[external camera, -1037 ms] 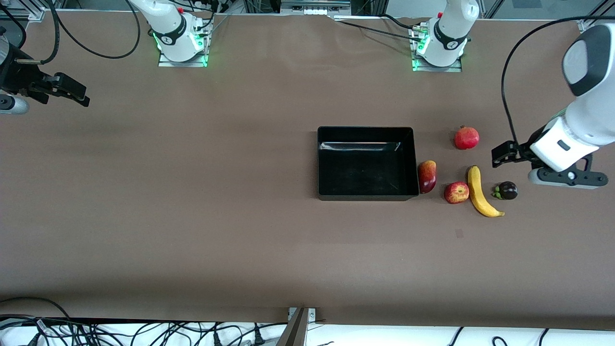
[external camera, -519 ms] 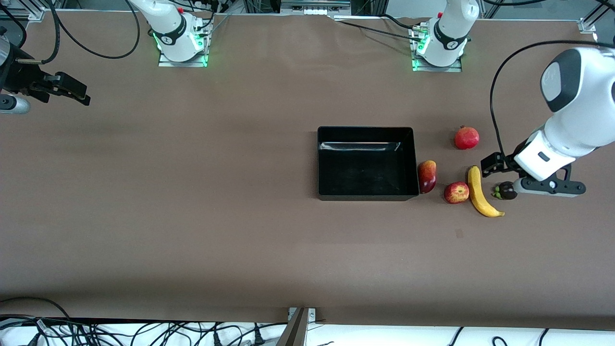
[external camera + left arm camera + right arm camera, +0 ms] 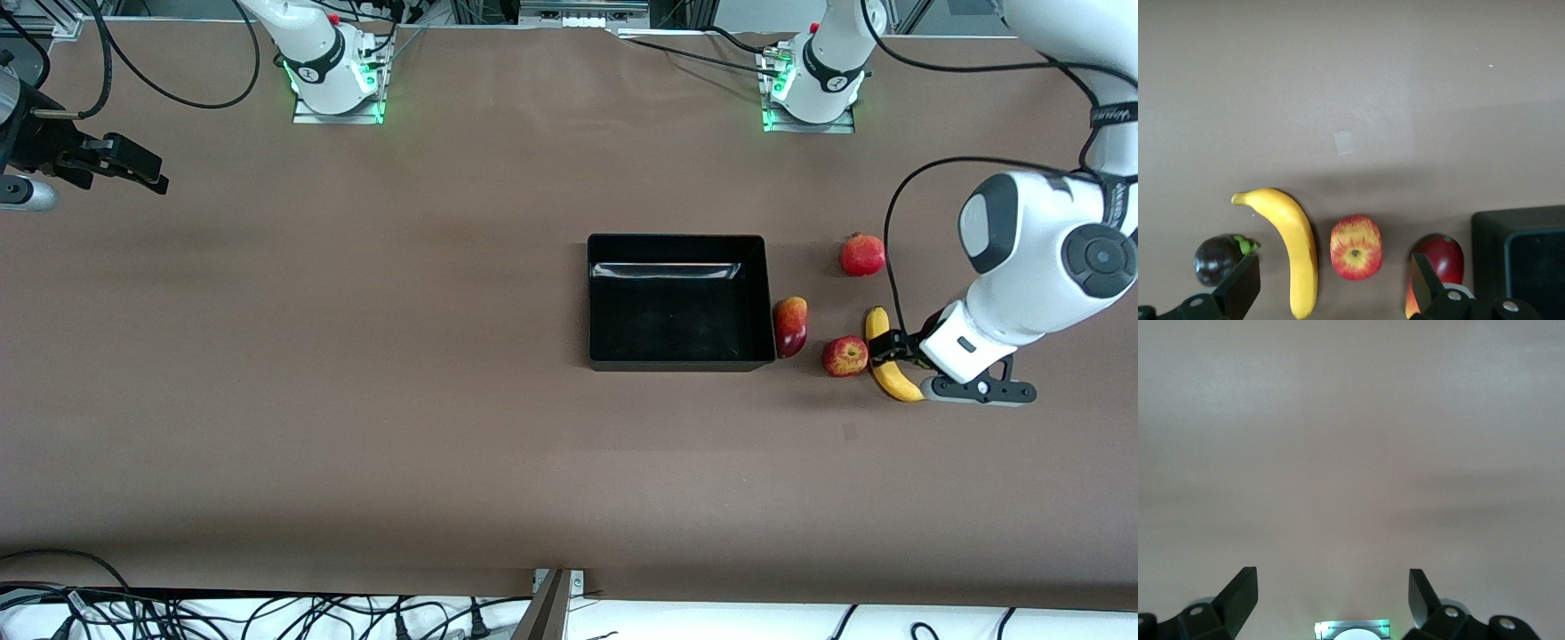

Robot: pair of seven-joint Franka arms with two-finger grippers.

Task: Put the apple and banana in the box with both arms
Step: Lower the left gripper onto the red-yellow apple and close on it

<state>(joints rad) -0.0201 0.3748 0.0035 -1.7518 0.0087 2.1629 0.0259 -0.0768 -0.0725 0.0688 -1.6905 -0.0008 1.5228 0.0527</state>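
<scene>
Left claw (image 3: 1331, 283) spread wide and empty over banana (image 3: 1295, 247), apple (image 3: 1356, 247) beside

- Light falls on me evenly from overhead, so the brown table (image 3: 356, 400) looks soft and fairly bright.
- Glare streaks the glossy inner wall of the box (image 3: 662, 270).
- Green lamps glow at both my bases.
- Faint shadows lie on the table beside the banana (image 3: 1293, 240) and apple (image 3: 1356, 246).
- In both wrist views my near fingertips (image 3: 1238, 595) look dark and slightly soft.
</scene>
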